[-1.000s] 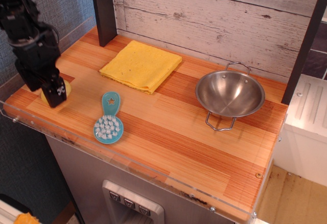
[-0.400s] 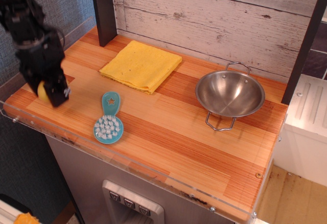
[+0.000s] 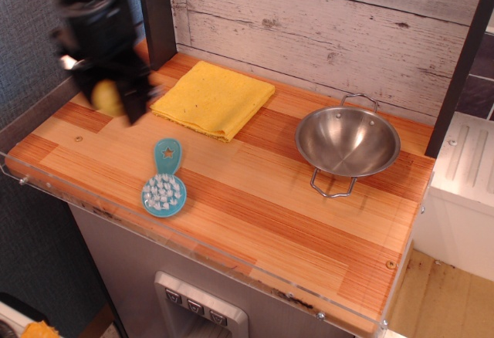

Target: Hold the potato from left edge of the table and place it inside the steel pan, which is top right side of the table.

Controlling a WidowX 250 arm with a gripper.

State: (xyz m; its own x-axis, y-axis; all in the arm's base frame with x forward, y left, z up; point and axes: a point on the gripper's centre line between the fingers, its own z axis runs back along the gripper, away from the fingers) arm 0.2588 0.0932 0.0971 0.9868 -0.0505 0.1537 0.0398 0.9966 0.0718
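Carrying is the step in hand, judged from the single overhead view: the black claw [image 3: 116, 95], blurred, is clamped on the small pale-yellow oval potato [image 3: 106, 97], which hangs clear of the orange-brown striped wooden tabletop [image 3: 255, 199] near its left end. To do it well, travel toward three o'clock at this height, passing over the folded yellow cloth [image 3: 214, 99], and stop above the round shiny steel pan with wire loop handles [image 3: 347, 141] before lowering. Release only once the potato is inside the rim, low enough not to bounce out. The potato sits between the fingers, showing at their nine o'clock side; the pan lies well apart, toward three o'clock.
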